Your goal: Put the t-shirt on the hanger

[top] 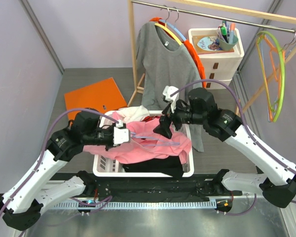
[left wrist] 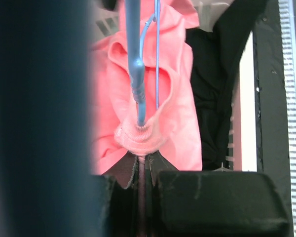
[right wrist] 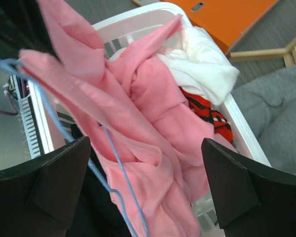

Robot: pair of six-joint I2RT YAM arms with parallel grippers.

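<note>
Left wrist: left claw (left wrist: pixel 142 165) pinches hanger (left wrist: pixel 136 69) at t-shirt (left wrist: pixel 182 98) collar (right claw (right wrist: pixel 145 168) gapes) over basket (top: pixel 102 165) rim.

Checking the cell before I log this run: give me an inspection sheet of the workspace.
Surface: dark table, orange folder lying flat.
Job's things: pink t-shirt heaped in white basket; blue hanger threaded through its collar.
Clutter: white garment, black garment in basket.
Hands: left hand shut on hanger at the collar; right hand open above t-shirt.
Cables: purple cables looping free, one per side.
Surroundings: grey shirt on rail, green hanger, drawer unit.
</note>
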